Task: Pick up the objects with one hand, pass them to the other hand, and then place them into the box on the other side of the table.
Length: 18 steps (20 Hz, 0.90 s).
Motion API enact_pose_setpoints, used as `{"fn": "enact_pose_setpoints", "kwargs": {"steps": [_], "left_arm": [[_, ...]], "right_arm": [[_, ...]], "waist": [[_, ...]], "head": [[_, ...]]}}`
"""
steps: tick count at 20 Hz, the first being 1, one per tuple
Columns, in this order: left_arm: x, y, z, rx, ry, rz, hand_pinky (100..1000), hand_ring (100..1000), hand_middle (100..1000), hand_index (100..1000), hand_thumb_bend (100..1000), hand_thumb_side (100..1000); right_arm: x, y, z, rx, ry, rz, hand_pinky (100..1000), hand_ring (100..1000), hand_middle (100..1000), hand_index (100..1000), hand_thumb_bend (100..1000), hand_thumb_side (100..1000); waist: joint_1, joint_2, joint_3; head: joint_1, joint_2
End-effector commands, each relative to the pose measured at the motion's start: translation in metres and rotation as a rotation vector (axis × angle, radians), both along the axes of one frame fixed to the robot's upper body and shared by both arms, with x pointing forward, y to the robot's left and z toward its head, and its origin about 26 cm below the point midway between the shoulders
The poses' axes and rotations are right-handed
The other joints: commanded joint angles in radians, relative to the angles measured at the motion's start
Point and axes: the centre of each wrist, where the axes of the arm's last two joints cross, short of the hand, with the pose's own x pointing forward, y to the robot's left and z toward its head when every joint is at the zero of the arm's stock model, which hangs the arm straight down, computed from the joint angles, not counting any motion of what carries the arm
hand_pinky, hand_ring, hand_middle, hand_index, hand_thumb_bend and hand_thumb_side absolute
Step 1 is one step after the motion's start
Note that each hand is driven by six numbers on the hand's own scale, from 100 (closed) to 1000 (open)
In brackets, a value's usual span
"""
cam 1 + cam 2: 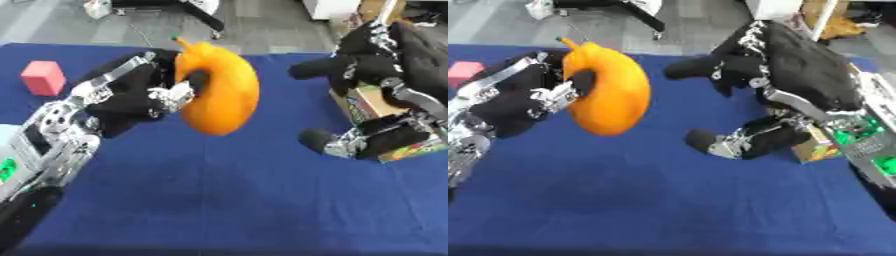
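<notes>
Orange toy [219, 87] is hanging above the blue table [227, 200], our left hand [144, 95] curled around it; we are bringing it squarely between the spread fingers of our right hand [763, 100].

A lab or office: blue-clothed table [219, 200], grey floor [262, 25], chair base [206, 17].

Even, diffuse overhead light, moderately bright; no hard glare. Blue tablecloth [227, 200] shows faint soft shadowing at frame centre, darkening toward the bottom edge. Overall soft focus with blocky compression; black hand surfaces lose detail. Floor along the top edge is blurred, paler.
</notes>
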Motion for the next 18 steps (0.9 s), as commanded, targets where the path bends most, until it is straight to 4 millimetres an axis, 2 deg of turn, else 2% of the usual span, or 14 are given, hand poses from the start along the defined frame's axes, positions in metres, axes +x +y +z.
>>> {"fn": "enact_pose_setpoints", "kwargs": {"steps": [1,4,12,14,18], "left_arm": [[-0.0024,0.0001,0.0097,0.003,-0.017,0.005,634,489,438,530,100,264],[-0.0018,0.001,0.0117,-0.02,-0.015,0.034,632,465,443,533,100,274],[-0.002,-0.0011,0.013,-0.028,-0.012,0.111,638,481,473,550,100,292],[-0.002,-0.0013,0.0136,-0.023,-0.019,0.131,652,543,478,551,100,295],[-0.0023,-0.0036,0.0138,-0.013,-0.018,0.127,661,566,483,554,100,296]], "right_arm": [[-0.0041,0.0035,0.0098,-0.02,-0.023,-0.018,100,182,235,853,314,337],[-0.004,0.0048,0.0114,-0.015,-0.02,-0.034,100,170,216,844,317,335],[-0.0041,0.0062,0.0134,-0.015,-0.029,-0.038,100,160,200,840,323,333],[-0.0041,0.0065,0.0141,-0.013,-0.032,-0.036,100,160,198,839,326,333],[-0.004,0.0073,0.0164,-0.012,-0.043,-0.034,100,150,193,836,329,330]], "waist": [[-0.008,-0.024,-0.001],[-0.008,-0.024,-0.001],[-0.008,-0.024,0.0],[-0.008,-0.024,0.001],[-0.007,-0.024,0.0]], "head": [[0.001,0.005],[-0.001,0.005],[-0.002,0.005],[-0.001,0.005],[-0.001,0.005]]}}
